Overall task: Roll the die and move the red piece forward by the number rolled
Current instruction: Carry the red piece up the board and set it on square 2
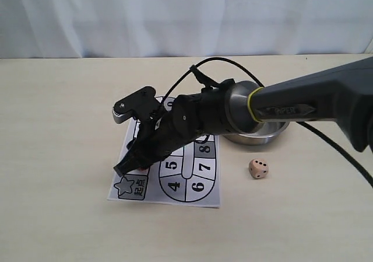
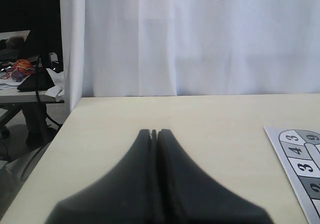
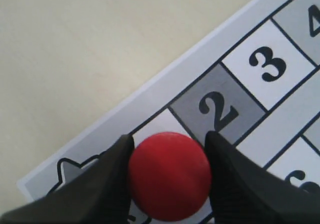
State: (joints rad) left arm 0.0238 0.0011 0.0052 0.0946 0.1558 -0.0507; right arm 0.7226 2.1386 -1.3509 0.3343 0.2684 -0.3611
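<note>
Right claw [image 3: 170, 140] grips the red piece [image 3: 169, 176]; die [image 1: 259, 168] is down.
Exterior: die lies on the tabletop [image 1: 58, 128], well apart from that claw. Left wrist: left claw [image 2: 154, 132] pinched shut, empty. Right wrist: piece sits beside square 2 [image 3: 217, 109]; next, I'd say, lift and count squares.

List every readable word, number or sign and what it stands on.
"PIPER": right arm.
"起点", by a star: printed board.
"2", "3", "4", "5", "6", "7", "8", "9": squares of that board.
Pips on the die: small dark dots.
</note>
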